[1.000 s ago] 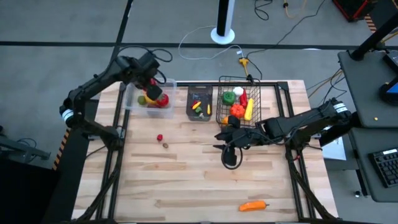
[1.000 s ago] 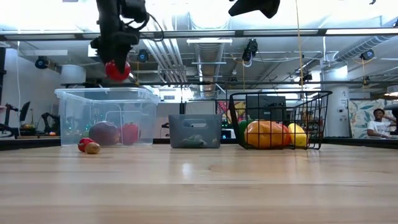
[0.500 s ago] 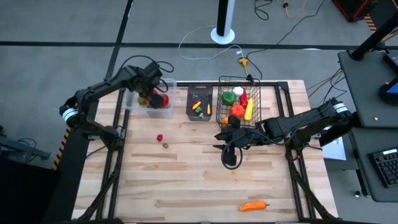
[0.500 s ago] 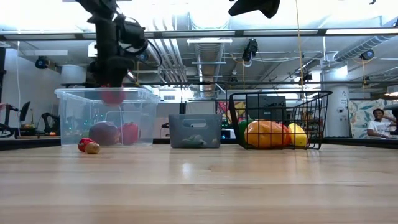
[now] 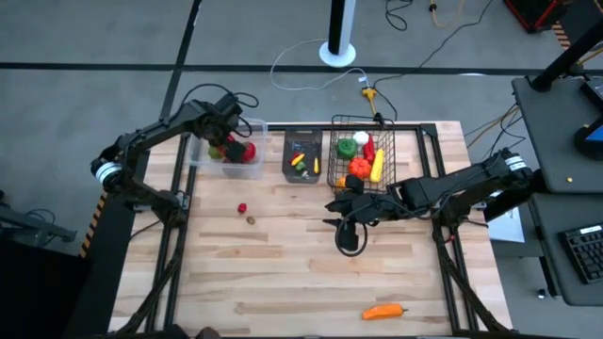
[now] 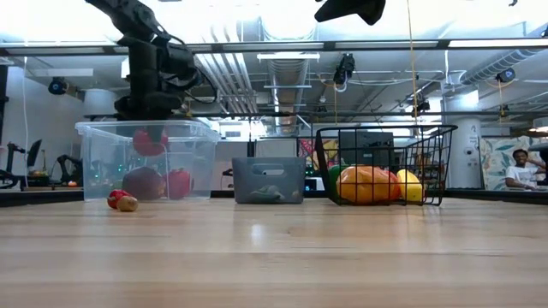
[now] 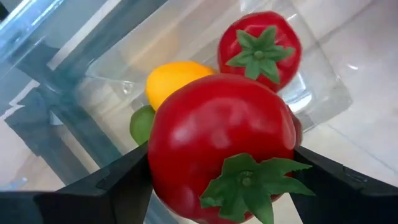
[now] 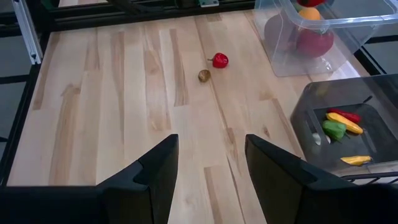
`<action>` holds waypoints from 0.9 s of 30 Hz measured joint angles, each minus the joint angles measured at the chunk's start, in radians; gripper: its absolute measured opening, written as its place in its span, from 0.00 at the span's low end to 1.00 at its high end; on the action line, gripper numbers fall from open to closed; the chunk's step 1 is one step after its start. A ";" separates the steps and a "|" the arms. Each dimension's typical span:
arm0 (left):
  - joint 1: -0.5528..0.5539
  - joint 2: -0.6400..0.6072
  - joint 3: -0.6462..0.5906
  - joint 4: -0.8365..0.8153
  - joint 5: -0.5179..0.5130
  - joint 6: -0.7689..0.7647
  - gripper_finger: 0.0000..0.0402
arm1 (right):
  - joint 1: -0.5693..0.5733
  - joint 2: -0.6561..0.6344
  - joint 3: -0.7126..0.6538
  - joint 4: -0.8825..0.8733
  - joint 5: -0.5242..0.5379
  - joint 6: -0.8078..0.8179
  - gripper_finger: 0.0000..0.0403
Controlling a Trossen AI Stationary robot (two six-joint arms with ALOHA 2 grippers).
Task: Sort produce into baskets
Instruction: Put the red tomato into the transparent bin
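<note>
My left gripper (image 5: 233, 144) is down inside the clear plastic tub (image 5: 200, 149) at the table's far left, shut on a big red tomato (image 7: 217, 143). The tomato also shows through the tub wall in the low view (image 6: 150, 141). Another tomato (image 7: 259, 50), a yellow fruit (image 7: 174, 78) and a green one (image 7: 142, 124) lie on the tub floor. My right gripper (image 8: 211, 180) is open and empty above the table's middle (image 5: 349, 234), in front of the wire basket (image 5: 361, 160). My left gripper pinches the red tomato between its two fingers, one on each rounded side (image 7: 155, 162). The fingers come from above, pointing down into the tub. The green stem end (image 7: 245, 180) faces the wrist camera. The tomato hangs clear above the produce on the tub floor.
A dark bin (image 5: 302, 156) with small peppers stands between tub and basket. A small red piece (image 5: 242, 208) and a small brown piece (image 5: 252, 221) lie on the table in front of the tub. An orange vegetable (image 5: 383, 311) lies near the front right edge.
My left gripper has gone down from above the tub's rim into the tub, still shut on the red tomato, which is now below the rim.
</note>
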 joint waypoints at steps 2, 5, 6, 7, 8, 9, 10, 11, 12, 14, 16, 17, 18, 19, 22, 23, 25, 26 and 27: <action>0.008 0.017 0.008 -0.002 0.000 0.000 0.73 | 0.000 0.000 0.000 0.000 0.000 0.000 0.44; 0.012 0.064 0.027 -0.004 0.001 0.000 0.73 | 0.000 0.000 0.000 0.000 0.000 0.000 0.44; 0.012 0.082 0.035 -0.008 0.003 0.003 0.73 | 0.000 0.000 0.000 0.000 0.000 0.000 0.44; 0.012 0.099 0.044 -0.013 0.003 0.004 0.73 | 0.000 0.000 0.000 0.000 0.000 0.000 0.44; 0.012 0.111 0.051 -0.013 0.003 0.004 0.73 | 0.000 0.000 0.000 0.000 0.000 0.000 0.44; 0.012 0.123 0.058 -0.015 0.003 0.005 0.73 | 0.000 0.000 0.000 0.000 0.000 0.000 0.44; 0.012 0.133 0.065 -0.013 0.002 0.008 0.73 | 0.000 0.000 0.000 0.000 0.000 0.000 0.44; 0.012 0.141 0.069 -0.013 0.002 0.012 0.73 | 0.000 0.000 0.000 0.000 0.000 0.000 0.44; 0.012 0.147 0.074 -0.015 0.002 0.014 0.73 | 0.000 0.000 0.000 0.000 0.000 0.000 0.44; 0.012 0.151 0.081 -0.012 0.002 0.018 0.73 | 0.000 0.000 0.000 0.000 0.000 0.000 0.44; 0.012 0.153 0.080 -0.011 0.000 0.023 0.73 | 0.000 0.000 0.000 0.000 0.000 0.000 0.44; 0.012 0.153 0.078 -0.011 0.000 0.024 0.74 | 0.000 0.000 0.000 0.000 0.000 0.000 0.44; 0.012 0.153 0.076 -0.012 0.000 0.026 0.74 | 0.000 0.000 0.000 0.000 0.000 0.000 0.44; 0.012 0.152 0.074 -0.012 0.000 0.026 0.76 | 0.000 0.000 0.000 0.000 0.000 0.000 0.44; 0.012 0.152 0.072 -0.012 0.000 0.026 0.80 | 0.000 0.000 0.000 0.000 0.000 -0.001 0.44; 0.012 0.152 0.072 -0.011 -0.001 0.025 0.81 | 0.000 0.000 0.000 0.000 0.000 -0.001 0.44; 0.012 0.152 0.072 -0.011 0.000 0.023 0.83 | 0.000 0.000 0.000 0.000 0.000 -0.001 0.44; 0.012 0.151 0.072 -0.011 0.000 0.023 0.84 | 0.000 0.000 0.000 0.000 0.000 -0.001 0.44; 0.012 0.151 0.072 -0.011 0.000 0.022 0.85 | 0.000 0.000 0.000 0.000 0.000 -0.002 0.44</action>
